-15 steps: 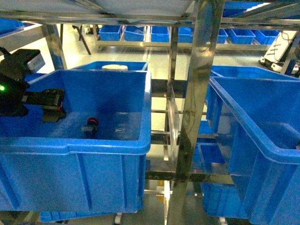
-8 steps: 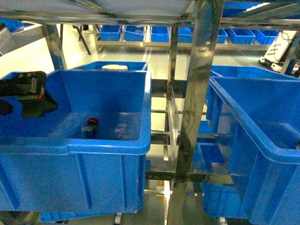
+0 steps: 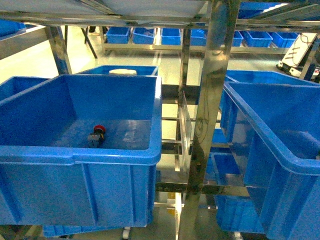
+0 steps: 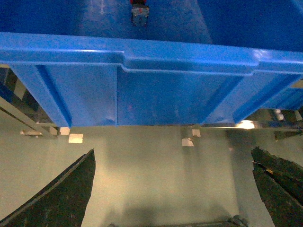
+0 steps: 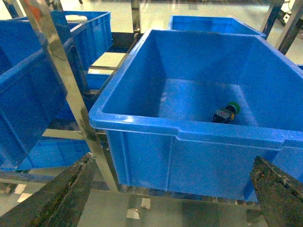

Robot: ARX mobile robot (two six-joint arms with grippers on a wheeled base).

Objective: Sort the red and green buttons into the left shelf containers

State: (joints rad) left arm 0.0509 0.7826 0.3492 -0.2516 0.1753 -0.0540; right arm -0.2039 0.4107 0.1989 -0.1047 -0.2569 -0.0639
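Left end effector [image 4: 173,198]: its two dark fingers [image 4: 61,198] are standing wide apart and carrying nothing, hanging over pale floor [image 4: 156,175]; it is showing only in the left wrist view, not in the head view.
Ahead of the left end effector: the ribbed outer wall and thick rim of a left bin [image 4: 156,56] are filling the upper frame, and just past that rim the red button [image 4: 139,9] is lying on the bin's bottom.
Right end effector [image 5: 173,189]: its fingers [image 5: 279,189] are likewise spread and empty, showing only in the right wrist view.
Ahead of the right end effector: a right bin [image 5: 189,132] is sitting close in front, with a green button [image 5: 226,112] lying on its side near the front wall; the head view is not showing this button.
Left of the right end effector: a shiny shelf post [image 5: 66,90] is slanting past, with further blue bins beyond it.
Head view: the red button [image 3: 96,135] is resting inside the left bin [image 3: 80,155], the shelf [image 3: 212,95] upright is dividing it from the right bin [image 3: 270,150], and small blue trays [image 3: 165,35] are lining a far rack.
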